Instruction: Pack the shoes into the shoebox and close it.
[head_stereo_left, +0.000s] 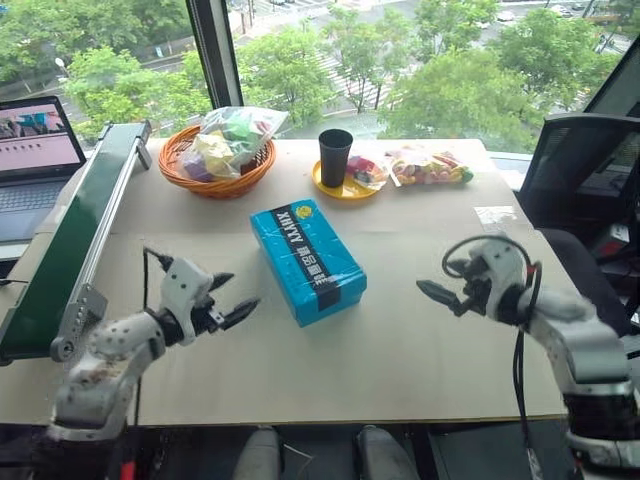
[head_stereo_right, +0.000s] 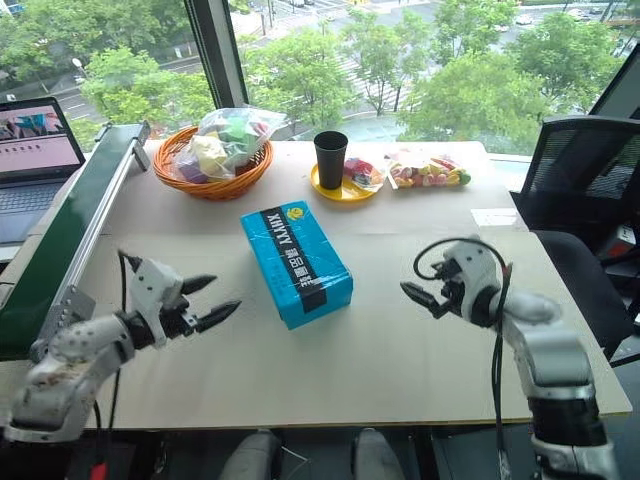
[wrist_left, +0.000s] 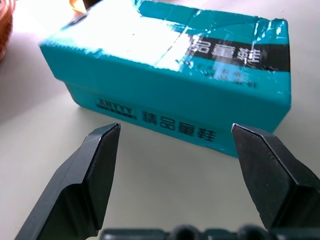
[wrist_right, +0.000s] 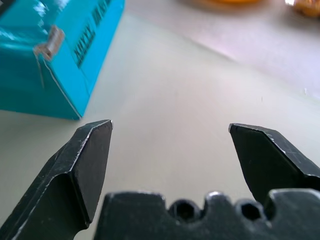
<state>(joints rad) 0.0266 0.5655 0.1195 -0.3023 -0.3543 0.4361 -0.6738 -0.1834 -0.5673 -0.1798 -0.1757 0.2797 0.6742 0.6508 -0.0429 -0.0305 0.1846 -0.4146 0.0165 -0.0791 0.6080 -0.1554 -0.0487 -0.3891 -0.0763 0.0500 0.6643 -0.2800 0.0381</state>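
1. We see bright daylight coming through the window behind the table.
2. Glare whitens the box lid in our left wrist view.
3. Shadows are faint and soft.

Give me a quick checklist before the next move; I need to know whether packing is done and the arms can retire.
1. Lid of the shoebox down flat: ok.
2. Shoes inside: cannot tell, the box is shut.
3. Left tool open, holding nothing, apart from the box: ok.
4. Right tool open, holding nothing, apart from the box: ok.
5. Box resting fully on the table, away from its edges: ok.
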